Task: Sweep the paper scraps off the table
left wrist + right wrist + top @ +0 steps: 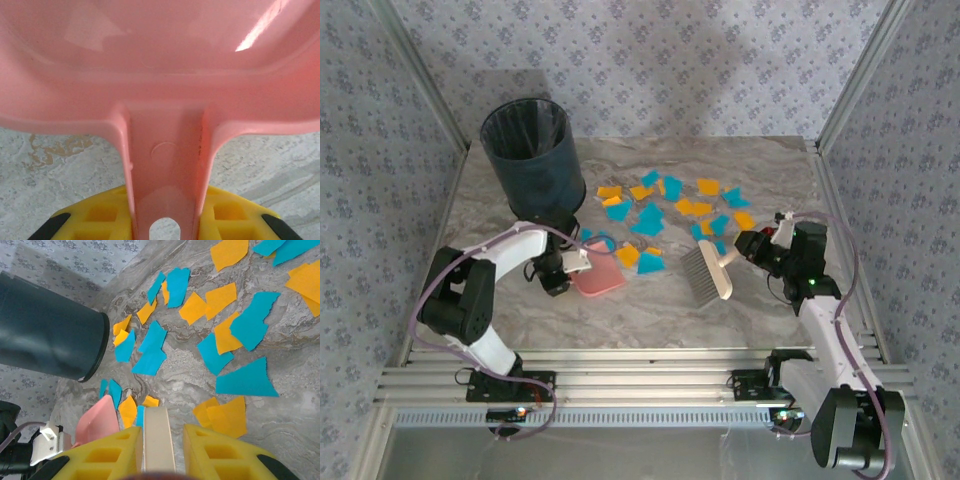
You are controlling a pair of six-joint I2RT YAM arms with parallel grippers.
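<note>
**Paper scraps point(650, 220) all out on the counter point(760, 320), both claws gripping a tool**

So the paper scraps, orange-yellow and teal-blue bits, lie flat and loose on the marbled counter. The scatter runs across the far half, from just right of the bin point(533, 160) over toward the right side. That dark bin stands upright at the far left, with a few scraps close to its foot.

Left claw point(568, 262) is clamped on the handle of the pink dustpan point(600, 278). The left wrist view shows the handle squeezed between the yellow fingers point(100, 220), with the pan spreading out beyond them and counter underneath. The dustpan sits at the near-left edge of the scatter.

Right claw point(752, 247) is closed tight on the pale handle of the brush point(705, 270). In the right wrist view that handle runs straight out between its yellow fingers point(110, 455), with scraps fanned out past it. The brush head sits near the middle of the counter, grey bristles facing left toward the dustpan. Can't tell if the bristles actually touch the counter.

Dustpan and brush are apart, with two orange scraps and one teal scrap lying between them.
</note>
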